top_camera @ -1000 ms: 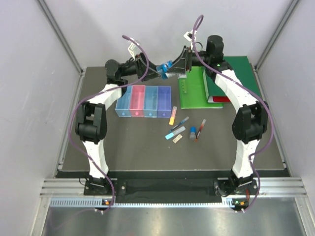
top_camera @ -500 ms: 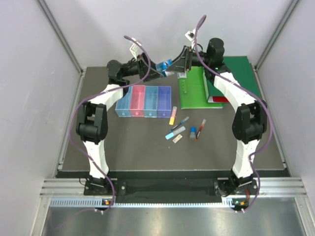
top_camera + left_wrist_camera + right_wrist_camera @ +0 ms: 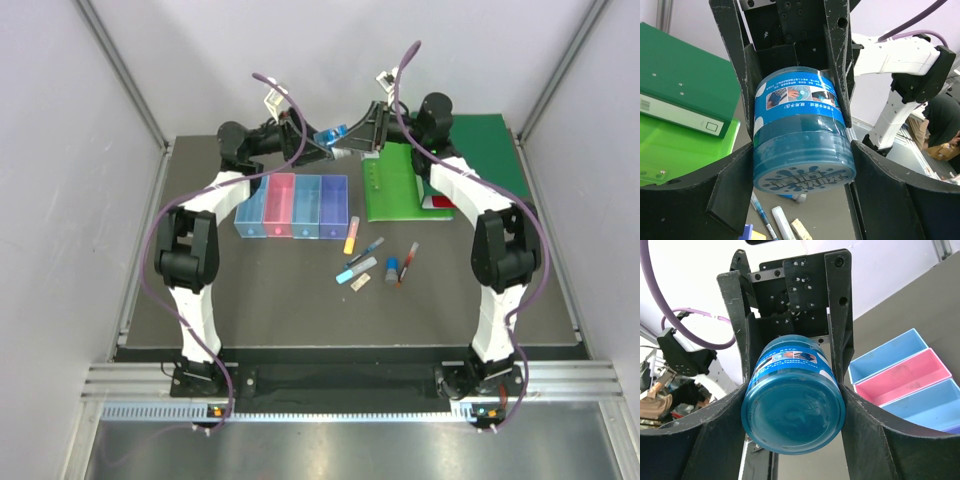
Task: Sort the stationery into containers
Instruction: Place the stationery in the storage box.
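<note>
A round blue jar (image 3: 334,133) with a printed label hangs high over the back of the table, gripped from both ends. My left gripper (image 3: 318,148) is shut on its lid end (image 3: 802,172). My right gripper (image 3: 358,138) is shut on its base end (image 3: 792,415). On the table lie an orange-yellow highlighter (image 3: 351,235), a dark pen (image 3: 366,250), a light-blue marker (image 3: 356,270), a tan eraser (image 3: 361,283), a small blue cylinder (image 3: 391,269) and a red pen (image 3: 408,262). The blue (image 3: 250,210), pink (image 3: 278,205), light-blue (image 3: 306,205) and purple (image 3: 333,205) bins stand in a row.
A bright green board (image 3: 392,185) and green binders (image 3: 480,150) lie at the back right, under the right arm. Grey walls close in the table on three sides.
Both grippers and the jar between them have barely shifted. The right arm's wrist has leaned a little to the left. Things on the table are unmoved.
</note>
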Robot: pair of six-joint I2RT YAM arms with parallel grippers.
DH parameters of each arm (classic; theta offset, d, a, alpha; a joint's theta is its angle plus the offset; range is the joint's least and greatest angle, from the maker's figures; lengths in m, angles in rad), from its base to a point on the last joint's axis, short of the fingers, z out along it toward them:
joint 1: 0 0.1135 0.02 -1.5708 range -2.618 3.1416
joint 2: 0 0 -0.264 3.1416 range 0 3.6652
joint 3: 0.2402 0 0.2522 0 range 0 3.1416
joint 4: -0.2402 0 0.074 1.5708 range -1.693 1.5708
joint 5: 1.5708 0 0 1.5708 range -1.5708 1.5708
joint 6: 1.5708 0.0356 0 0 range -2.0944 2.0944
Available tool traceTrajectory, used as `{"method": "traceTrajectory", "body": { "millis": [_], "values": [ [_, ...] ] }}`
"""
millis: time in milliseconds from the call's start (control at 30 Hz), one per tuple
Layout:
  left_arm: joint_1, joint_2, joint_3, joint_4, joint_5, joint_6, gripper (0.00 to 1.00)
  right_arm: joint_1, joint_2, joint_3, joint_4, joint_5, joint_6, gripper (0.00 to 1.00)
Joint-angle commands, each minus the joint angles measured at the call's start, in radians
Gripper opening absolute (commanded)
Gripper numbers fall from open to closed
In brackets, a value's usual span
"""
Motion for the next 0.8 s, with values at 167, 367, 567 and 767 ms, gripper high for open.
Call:
{"method": "traceTrajectory", "body": {
  "millis": [167,367,567,767],
  "values": [
    [0.021,-0.014,0.056,0.029,-0.028,0.042,0.78,-0.033,-0.067,0.004,-0.002,0.052,-0.030,0.00],
    [0.023,-0.005,0.071,0.006,-0.028,0.051,0.77,-0.051,-0.068,-0.004,-0.004,0.061,-0.031,0.00],
    [0.021,0.006,0.088,-0.020,-0.027,0.065,0.35,-0.051,-0.054,0.011,0.011,0.067,-0.013,0.00],
    [0.020,0.012,0.102,-0.051,-0.026,0.080,0.00,-0.053,-0.040,0.022,0.033,0.066,0.006,0.01]
  ]
}}
